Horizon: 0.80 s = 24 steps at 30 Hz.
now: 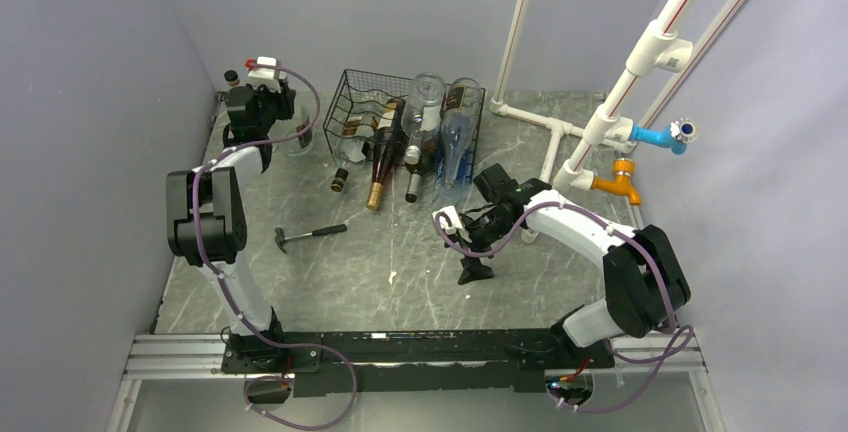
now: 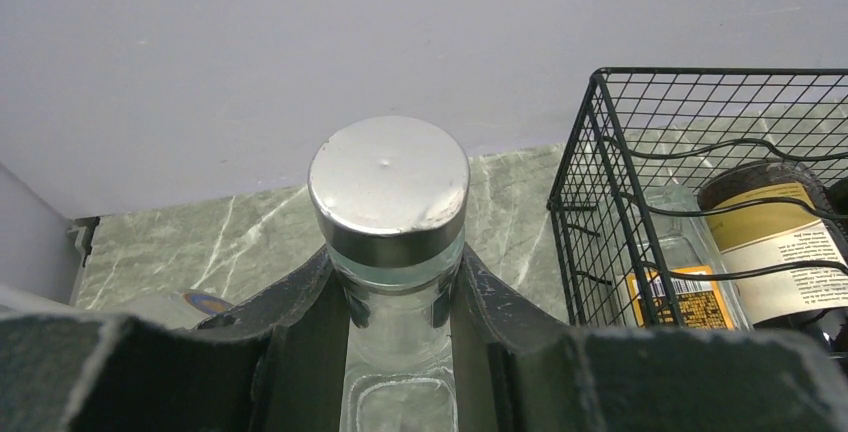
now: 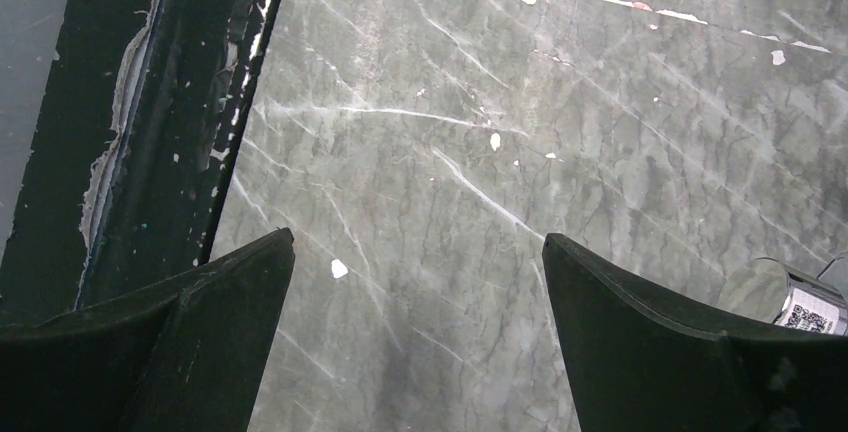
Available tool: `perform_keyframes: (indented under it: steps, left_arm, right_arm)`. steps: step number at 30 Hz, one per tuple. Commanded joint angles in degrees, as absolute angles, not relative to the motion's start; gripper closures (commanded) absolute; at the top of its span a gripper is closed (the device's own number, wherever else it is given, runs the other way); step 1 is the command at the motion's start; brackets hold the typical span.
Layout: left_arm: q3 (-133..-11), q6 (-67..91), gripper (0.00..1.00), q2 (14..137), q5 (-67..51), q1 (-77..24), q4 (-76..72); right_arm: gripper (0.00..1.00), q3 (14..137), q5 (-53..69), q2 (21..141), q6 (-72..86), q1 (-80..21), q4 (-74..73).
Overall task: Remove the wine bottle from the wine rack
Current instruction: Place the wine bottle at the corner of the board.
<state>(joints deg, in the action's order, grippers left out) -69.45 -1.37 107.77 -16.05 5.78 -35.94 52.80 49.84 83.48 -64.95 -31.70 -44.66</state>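
A clear glass wine bottle (image 2: 392, 342) with a silver cap (image 2: 389, 177) stands upright just left of the wine rack (image 2: 610, 202). My left gripper (image 2: 398, 264) is shut on its neck right under the cap. From above, that bottle (image 1: 299, 138) and the left gripper (image 1: 280, 107) sit off the left end of the black wire rack (image 1: 352, 102). Several other bottles lie in the rack, among them a dark one (image 1: 386, 148) and a clear one (image 1: 458, 132). My right gripper (image 3: 418, 244) hangs open over bare table, near the rack's right front (image 1: 474, 264).
A small hammer (image 1: 311, 234) lies in front of the rack. A little dark bottle (image 1: 232, 78) stands in the back left corner. White pipes (image 1: 610, 112) with a blue valve (image 1: 662, 137) and an orange valve (image 1: 618, 182) fill the right side. Walls close in behind and left.
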Motion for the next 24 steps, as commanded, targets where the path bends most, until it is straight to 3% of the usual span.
perform_keyframes:
  steps: [1, 12, 17, 24]
  left_arm:
    - [-72.9, -2.6, 0.87, 106.5, -15.4, 5.6, -48.7]
    - [-63.7, -2.5, 0.39, 99.8, -16.5, 5.6, -49.4]
    - [-59.0, -1.5, 0.03, 94.2, -14.7, 5.6, -49.9]
    - [-53.6, 2.5, 0.00, 81.4, -12.4, 5.7, -42.2]
  right_arm:
    - [0.02, 55.2, 51.3, 83.9, -66.6, -31.9, -45.3]
    - [0.02, 55.3, 51.2, 83.9, -66.5, -32.0, -45.5]
    - [0.02, 55.3, 51.4, 83.3, -66.6, -31.9, -45.8]
    - [0.02, 55.6, 52.1, 82.2, -67.6, -31.9, -47.2]
